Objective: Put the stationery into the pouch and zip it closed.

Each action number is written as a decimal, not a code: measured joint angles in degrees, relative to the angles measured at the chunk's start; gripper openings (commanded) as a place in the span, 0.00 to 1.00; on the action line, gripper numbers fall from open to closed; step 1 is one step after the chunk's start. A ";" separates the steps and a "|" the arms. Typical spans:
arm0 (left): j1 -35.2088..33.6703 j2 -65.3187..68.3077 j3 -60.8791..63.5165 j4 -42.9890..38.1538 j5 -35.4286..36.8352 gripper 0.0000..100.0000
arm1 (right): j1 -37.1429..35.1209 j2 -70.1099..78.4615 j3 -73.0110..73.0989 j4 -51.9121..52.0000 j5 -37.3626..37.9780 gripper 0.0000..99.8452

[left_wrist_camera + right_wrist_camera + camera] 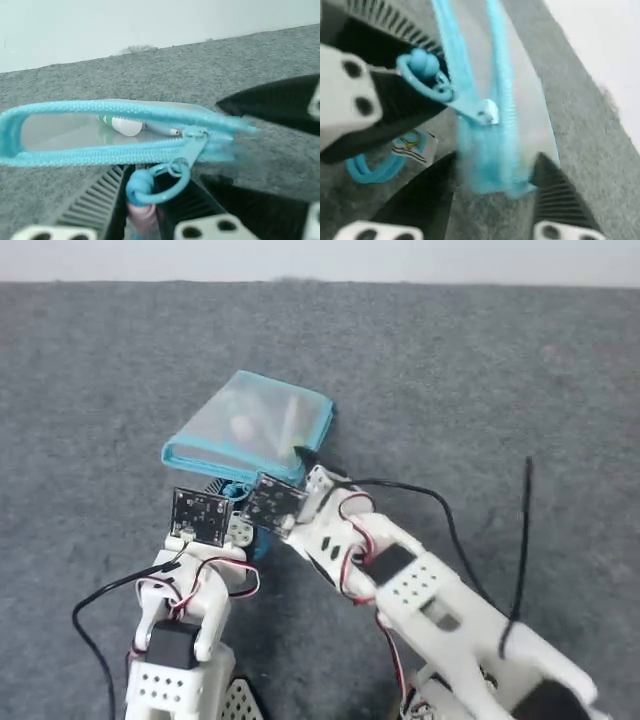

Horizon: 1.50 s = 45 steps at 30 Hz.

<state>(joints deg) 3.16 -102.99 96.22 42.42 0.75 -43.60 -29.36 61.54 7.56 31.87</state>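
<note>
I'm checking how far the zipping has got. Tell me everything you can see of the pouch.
The pouch is flat, of clear plastic with turquoise edging and zipper, lying on the grey table. The zipper is part closed: the slider stands near one end, the rest gapes. Inside show a white stick with a green band and a pen tip. The left gripper is shut on its pull ring; the right gripper sits at the zipped end.

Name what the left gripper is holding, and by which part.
The pouch's zip pull: the left gripper's jaws pinch the blue knot on its loop.
</note>
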 measured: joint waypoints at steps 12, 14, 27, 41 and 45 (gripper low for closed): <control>-0.26 0.00 0.00 0.00 0.09 0.01 | 1.76 0.79 -2.90 3.78 0.70 0.01; -0.26 0.00 0.00 0.00 0.18 0.01 | 3.08 0.00 -2.99 5.36 0.79 0.01; -4.22 0.00 0.09 -1.76 -0.18 0.01 | 13.80 0.88 -4.13 8.79 1.05 0.01; -8.09 0.00 0.09 -2.29 -0.18 0.01 | 28.57 8.97 -5.10 6.15 1.14 0.01; -8.09 0.00 0.09 -2.29 -0.18 0.01 | 30.68 11.08 -5.98 6.15 1.14 0.01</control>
<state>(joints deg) -4.92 -102.99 96.31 40.13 0.57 -12.92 -18.29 55.56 13.71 33.01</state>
